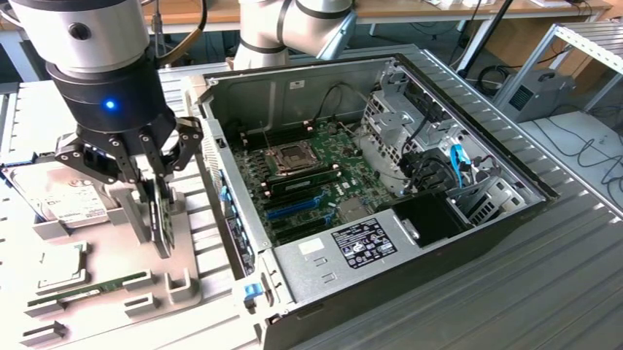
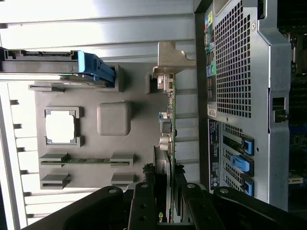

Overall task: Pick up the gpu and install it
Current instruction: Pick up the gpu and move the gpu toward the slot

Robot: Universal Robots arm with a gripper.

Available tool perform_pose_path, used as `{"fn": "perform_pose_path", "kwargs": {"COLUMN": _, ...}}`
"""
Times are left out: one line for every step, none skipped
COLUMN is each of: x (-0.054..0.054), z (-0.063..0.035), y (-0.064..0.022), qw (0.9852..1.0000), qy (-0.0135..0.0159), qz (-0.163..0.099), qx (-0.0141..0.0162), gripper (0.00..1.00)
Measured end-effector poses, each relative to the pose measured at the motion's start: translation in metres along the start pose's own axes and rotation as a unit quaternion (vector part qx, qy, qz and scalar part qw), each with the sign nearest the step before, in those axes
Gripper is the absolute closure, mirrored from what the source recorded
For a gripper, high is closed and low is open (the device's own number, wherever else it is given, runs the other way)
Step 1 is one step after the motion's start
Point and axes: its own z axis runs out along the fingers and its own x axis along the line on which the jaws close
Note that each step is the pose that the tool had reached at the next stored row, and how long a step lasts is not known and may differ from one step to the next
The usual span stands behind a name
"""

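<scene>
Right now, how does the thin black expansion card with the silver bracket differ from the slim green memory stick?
The thin black gpu card stands on edge between the gripper's fingers; the slim green memory stick rests low in its holders, untouched. The gpu card is black and broad; the memory stick is green and narrow. Both are at the grey parts tray.
</scene>
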Motion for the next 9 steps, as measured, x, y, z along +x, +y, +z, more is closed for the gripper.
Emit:
{"fn": "perform_pose_path", "kwargs": {"x": 0.0000, "z": -0.0002, "y": 0.0000, "qw": 1.0000, "qy": 0.0000, "qz": 0.000, "qx": 0.0000, "gripper": 0.74}}
{"fn": "perform_pose_path", "kwargs": {"x": 0.0000, "z": -0.0004, "y": 0.0000, "qw": 1.0000, "qy": 0.0000, "qz": 0.000, "qx": 0.0000, "gripper": 0.74}}
{"fn": "perform_pose_path", "kwargs": {"x": 0.0000, "z": -0.0006, "y": 0.0000, "qw": 1.0000, "qy": 0.0000, "qz": 0.000, "qx": 0.0000, "gripper": 0.74}}
{"fn": "perform_pose_path", "kwargs": {"x": 0.0000, "z": -0.0008, "y": 0.0000, "qw": 1.0000, "qy": 0.0000, "qz": 0.000, "qx": 0.0000, "gripper": 0.74}}
{"fn": "perform_pose_path", "kwargs": {"x": 0.0000, "z": -0.0011, "y": 0.0000, "qw": 1.0000, "qy": 0.0000, "qz": 0.000, "qx": 0.0000, "gripper": 0.74}}
{"fn": "perform_pose_path", "kwargs": {"x": -0.0001, "z": -0.0013, "y": -0.0001, "qw": 1.0000, "qy": 0.0000, "qz": 0.000, "qx": 0.0000, "gripper": 0.74}}
{"fn": "perform_pose_path", "kwargs": {"x": -0.0001, "z": -0.0015, "y": -0.0001, "qw": 1.0000, "qy": 0.0000, "qz": 0.000, "qx": 0.0000, "gripper": 0.74}}
{"fn": "perform_pose_path", "kwargs": {"x": -0.0001, "z": -0.0016, "y": -0.0001, "qw": 1.0000, "qy": -0.0001, "qz": 0.000, "qx": -0.0001, "gripper": 0.74}}
{"fn": "perform_pose_path", "kwargs": {"x": -0.0001, "z": -0.0017, "y": -0.0001, "qw": 1.0000, "qy": 0.0000, "qz": 0.000, "qx": 0.0000, "gripper": 0.74}}
